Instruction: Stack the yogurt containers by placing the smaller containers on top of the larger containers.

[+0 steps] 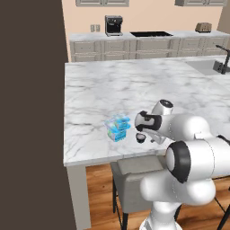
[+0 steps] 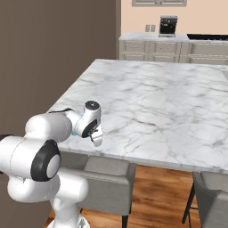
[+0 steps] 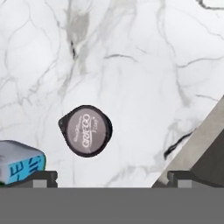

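Marble island counter (image 1: 99, 90) carries 1 light-blue yogurt pack (image 1: 118, 128) near its front edge; 1 dark yogurt cup (image 1: 140, 137) stands just right of it, apart. Gripper (image 3: 112, 177) hangs above the cup, fingers spread wide, holding nothing.

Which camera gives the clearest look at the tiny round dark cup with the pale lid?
The hand view: the tiny round dark cup lies there unobstructed, seen from above, lid lettering visible. The left base view shows it small beside the arm. The right base view adds nothing useful.
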Controlling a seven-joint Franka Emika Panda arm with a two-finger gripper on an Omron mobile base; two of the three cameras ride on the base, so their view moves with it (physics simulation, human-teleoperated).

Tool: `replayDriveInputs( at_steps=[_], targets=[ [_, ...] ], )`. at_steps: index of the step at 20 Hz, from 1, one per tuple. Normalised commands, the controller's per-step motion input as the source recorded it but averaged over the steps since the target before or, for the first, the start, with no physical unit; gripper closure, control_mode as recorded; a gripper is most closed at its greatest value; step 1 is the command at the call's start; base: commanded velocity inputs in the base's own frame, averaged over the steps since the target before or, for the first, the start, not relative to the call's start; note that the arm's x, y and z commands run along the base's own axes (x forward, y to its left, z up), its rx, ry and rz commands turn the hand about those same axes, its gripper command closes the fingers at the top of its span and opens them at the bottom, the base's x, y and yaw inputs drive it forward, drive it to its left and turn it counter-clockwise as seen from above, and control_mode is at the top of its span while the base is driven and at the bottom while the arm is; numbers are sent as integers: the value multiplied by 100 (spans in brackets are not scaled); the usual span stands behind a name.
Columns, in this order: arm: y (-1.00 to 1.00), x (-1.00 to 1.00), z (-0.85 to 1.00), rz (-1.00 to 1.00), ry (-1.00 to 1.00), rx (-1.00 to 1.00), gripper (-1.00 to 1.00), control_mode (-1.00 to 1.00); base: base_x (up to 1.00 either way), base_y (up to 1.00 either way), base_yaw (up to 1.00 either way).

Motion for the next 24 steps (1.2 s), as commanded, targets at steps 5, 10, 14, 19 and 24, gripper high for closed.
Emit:
replayDriveInputs(
  at_steps=[5, 10, 14, 19, 24],
  targets=[
    [0, 12, -8, 0, 0, 0, -100, -100, 0, 0, 0],
    [0, 14, -7, 0, 0, 0, -100, -100, 0, 0, 0],
    [0, 15, -12, 0, 0, 0, -100, -100, 0, 0, 0],
    [0, 14, -15, 0, 0, 0, -100, -100, 0, 0, 0],
    [2, 14, -14, 0, 0, 0, -100, -100, 0, 0, 0]
  ],
)
